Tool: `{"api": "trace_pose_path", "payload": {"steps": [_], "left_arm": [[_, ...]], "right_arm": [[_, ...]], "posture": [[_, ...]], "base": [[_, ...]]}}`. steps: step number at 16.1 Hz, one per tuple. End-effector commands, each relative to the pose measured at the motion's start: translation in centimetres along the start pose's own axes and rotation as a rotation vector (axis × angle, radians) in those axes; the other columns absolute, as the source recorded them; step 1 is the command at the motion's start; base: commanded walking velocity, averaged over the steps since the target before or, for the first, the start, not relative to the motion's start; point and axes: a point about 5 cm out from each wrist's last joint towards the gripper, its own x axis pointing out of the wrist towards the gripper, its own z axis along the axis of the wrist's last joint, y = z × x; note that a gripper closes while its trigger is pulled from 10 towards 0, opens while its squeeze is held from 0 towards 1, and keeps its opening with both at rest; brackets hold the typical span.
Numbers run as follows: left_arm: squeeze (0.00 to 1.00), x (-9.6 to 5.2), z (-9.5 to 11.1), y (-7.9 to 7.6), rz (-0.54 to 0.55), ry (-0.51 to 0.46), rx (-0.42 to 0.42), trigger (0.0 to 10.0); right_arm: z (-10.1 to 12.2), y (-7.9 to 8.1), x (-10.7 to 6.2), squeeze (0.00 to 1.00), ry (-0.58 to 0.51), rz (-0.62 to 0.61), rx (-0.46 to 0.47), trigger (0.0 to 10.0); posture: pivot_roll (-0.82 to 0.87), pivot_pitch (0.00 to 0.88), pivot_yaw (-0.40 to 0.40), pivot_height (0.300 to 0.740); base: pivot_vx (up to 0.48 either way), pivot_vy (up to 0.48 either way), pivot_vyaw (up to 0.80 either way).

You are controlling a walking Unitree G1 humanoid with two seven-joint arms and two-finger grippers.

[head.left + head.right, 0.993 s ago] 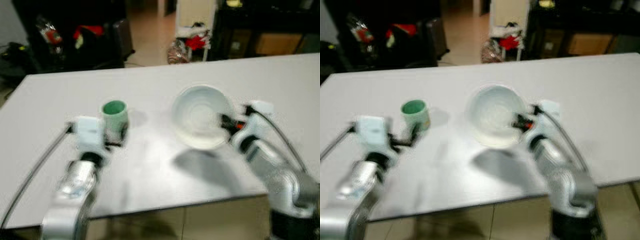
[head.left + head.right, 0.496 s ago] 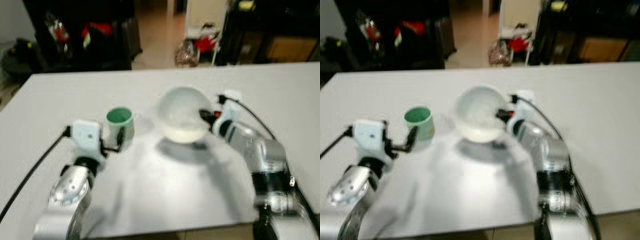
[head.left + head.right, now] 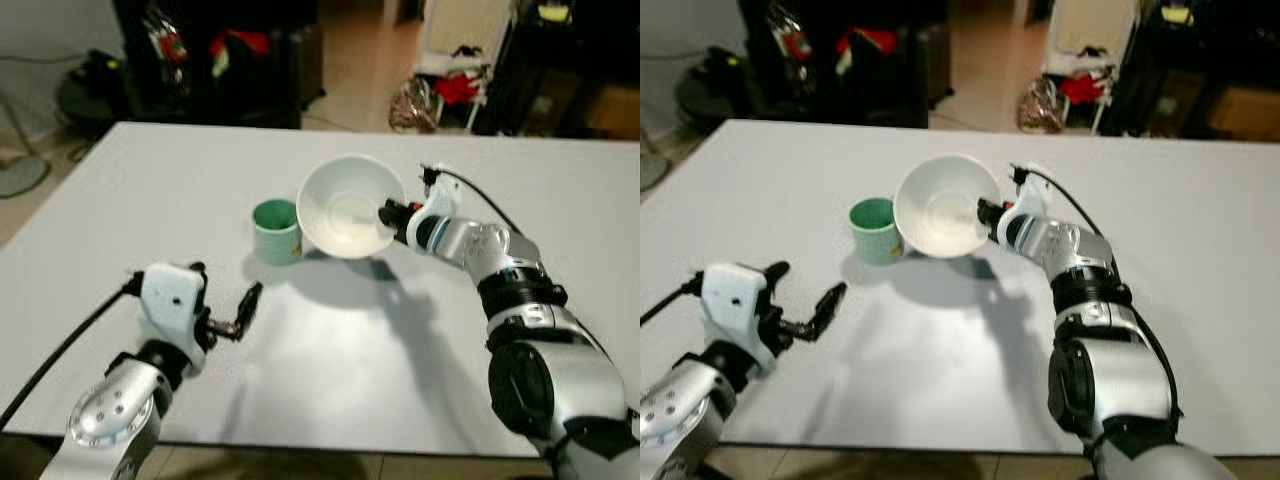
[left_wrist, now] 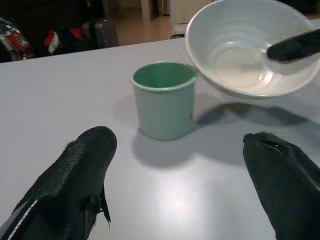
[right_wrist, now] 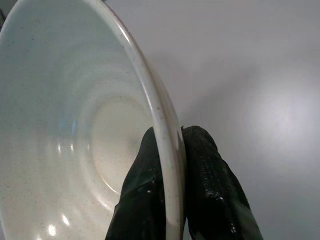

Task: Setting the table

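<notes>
The right gripper point(image 5: 167, 175) pinches the rim of the white bowl point(image 3: 348, 206), one finger inside and one outside, holding it tilted above the table point(image 3: 150, 190), just beside the green cup point(image 3: 276, 229) and seemingly overlapping its rim. The cup stands upright on the table. The left gripper point(image 3: 222, 300) hovers near the cup on the robot's side, fingers spread wide and holding nothing.

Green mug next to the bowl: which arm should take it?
Left, probably. The left gripper is open, empty and aimed at the green ceramic mug. The right gripper is shut on the rim of the white ceramic bowl, held above the white table.
</notes>
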Motion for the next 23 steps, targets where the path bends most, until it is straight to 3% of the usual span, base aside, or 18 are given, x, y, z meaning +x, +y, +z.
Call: {"api": "trace_pose_path", "payload": {"steps": [1,6,10,11,12,16,18,23], "left_arm": [[0.00,-0.3,0.3,-0.6,-0.040,0.002,0.002,10.0],[0.00,-1.1,0.2,-0.8,-0.061,0.021,0.005,10.0],[0.00,-1.0,0.4,-1.1,-0.113,0.032,0.012,10.0],[0.00,-1.0,0.4,-1.0,-0.114,0.033,0.014,10.0],[0.00,-0.9,0.4,-1.0,-0.115,0.034,0.017,10.0],[0.00,-0.6,0.5,-0.9,-0.119,0.030,0.018,10.0],[0.00,-0.5,0.5,-0.9,-0.127,0.023,0.013,10.0],[0.00,0.3,0.7,-0.6,-0.144,0.013,0.017,10.0]], "right_arm": [[1.2,0.6,0.0,0.00,-0.028,-0.008,0.006,10.0],[0.9,0.3,0.2,0.00,0.000,-0.058,0.062,10.0],[0.1,-0.9,0.3,0.00,0.018,-0.113,0.221,10.0],[0.0,-0.9,0.3,0.37,0.024,-0.110,0.241,10.0],[-0.1,-1.0,0.3,0.87,0.027,-0.117,0.250,10.0],[0.2,-1.1,0.2,1.00,0.021,-0.127,0.286,10.0],[0.4,-1.2,0.1,1.00,0.019,-0.123,0.276,10.0],[2.1,-3.1,-2.2,1.00,0.100,-0.089,0.293,10.0]], "posture": [[0.02,0.000,0.003,0.740],[0.04,0.000,0.000,0.740],[0.03,0.000,0.016,0.740],[0.03,0.000,0.016,0.740],[0.03,0.000,0.017,0.740],[0.02,0.000,0.022,0.740],[0.02,0.000,0.022,0.740],[-0.01,0.000,0.034,0.740]], "base": [[0.000,0.000,0.00],[0.000,0.000,0.00],[0.000,0.000,0.00],[0.000,0.000,0.00],[0.000,0.000,0.00],[0.000,0.000,0.00],[0.000,0.000,0.00],[0.000,0.000,0.00]]}}
